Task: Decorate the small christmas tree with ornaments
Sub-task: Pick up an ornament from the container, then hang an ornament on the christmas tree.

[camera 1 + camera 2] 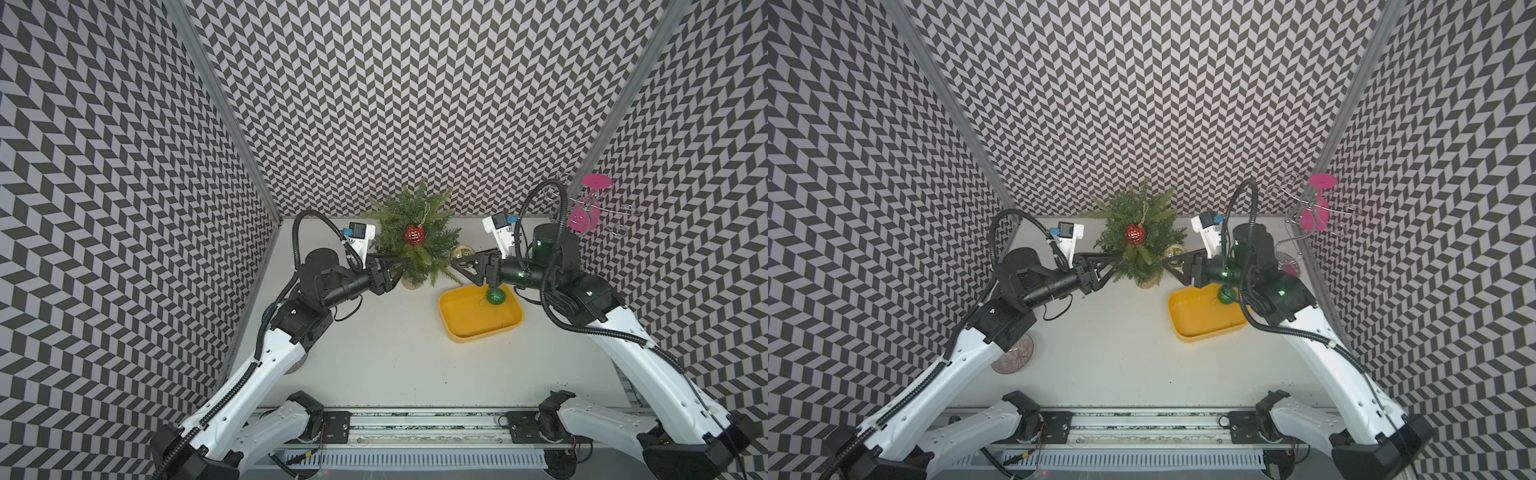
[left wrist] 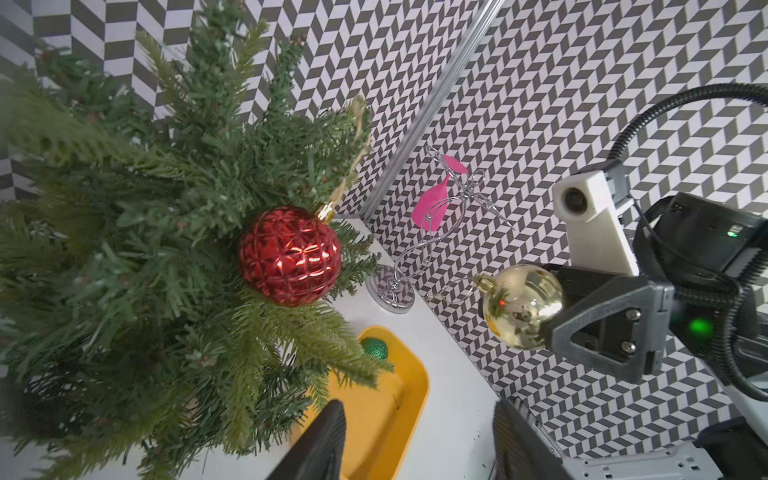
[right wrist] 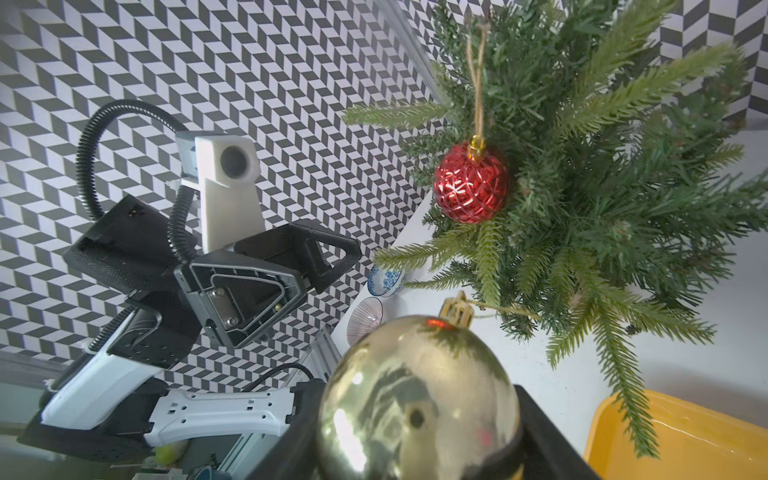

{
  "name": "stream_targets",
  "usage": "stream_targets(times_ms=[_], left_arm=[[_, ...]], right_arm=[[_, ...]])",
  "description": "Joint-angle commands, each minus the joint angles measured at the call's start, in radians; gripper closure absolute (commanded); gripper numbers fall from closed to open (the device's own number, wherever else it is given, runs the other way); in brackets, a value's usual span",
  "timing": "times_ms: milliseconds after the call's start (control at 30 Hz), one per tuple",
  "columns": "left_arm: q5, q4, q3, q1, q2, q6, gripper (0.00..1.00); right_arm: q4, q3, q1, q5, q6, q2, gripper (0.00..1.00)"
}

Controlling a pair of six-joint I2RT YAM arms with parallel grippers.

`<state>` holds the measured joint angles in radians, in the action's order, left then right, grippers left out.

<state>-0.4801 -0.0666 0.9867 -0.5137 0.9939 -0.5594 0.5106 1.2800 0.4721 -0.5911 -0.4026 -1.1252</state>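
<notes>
While the red bauble [image 1: 414, 235] already hangs by its string high on the tree [image 1: 390, 245], that's only 1 of 3 done. Tree stands at the back of the tabletop [image 1: 374, 353], betw. the two arms. Right claw [image 1: 457, 266] is pinching the gold bauble [image 3: 419, 399] round its body, cap pointing at the tree's lower branches. The bauble is held off the tabletop, just beside the foliage. Its string [image 3: 505, 309] trails from the cap into the needles. Can't tell if it's looped over a twig, so I'd count gold as in progress, not hung. Left claw [image 2: 419, 444] is spread w/ nothing betw. its fingers, tips at the tree's opposite flank. It's prob. there to steady or part a branch, tho that's a guess. Green bauble [image 1: 496, 296] lies in the yellow tray [image 1: 469, 318] next to the tree, under the right arm, untouched. So approx. a third done: gold needs hooking & letting go, then green needs picking up & hanging.
</notes>
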Motion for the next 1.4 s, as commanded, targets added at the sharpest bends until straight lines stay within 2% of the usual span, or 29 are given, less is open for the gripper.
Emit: stream_targets(times_ms=[0,333,533,900,1367], left_arm=[[-0.034,0.019,0.030,0.020,-0.010,-0.009,0.42],[-0.047,-0.010,0.080,0.086,0.017,-0.022,0.42],[-0.074,-0.011,0.093,0.126,0.033,-0.032,0.42],[-0.092,-0.006,0.125,0.135,0.079,-0.032,0.41],[-0.114,-0.010,0.140,0.138,0.101,-0.022,0.40]], right_arm=[[-0.014,0.053,-0.008,-0.037,-0.003,-0.020,0.39],[-0.039,0.165,-0.049,-0.020,-0.035,-0.096,0.39],[-0.070,0.211,-0.110,-0.013,-0.058,-0.144,0.39],[-0.127,0.312,-0.218,-0.028,-0.104,-0.267,0.40],[-0.165,0.493,-0.237,-0.073,-0.140,-0.464,0.40]])
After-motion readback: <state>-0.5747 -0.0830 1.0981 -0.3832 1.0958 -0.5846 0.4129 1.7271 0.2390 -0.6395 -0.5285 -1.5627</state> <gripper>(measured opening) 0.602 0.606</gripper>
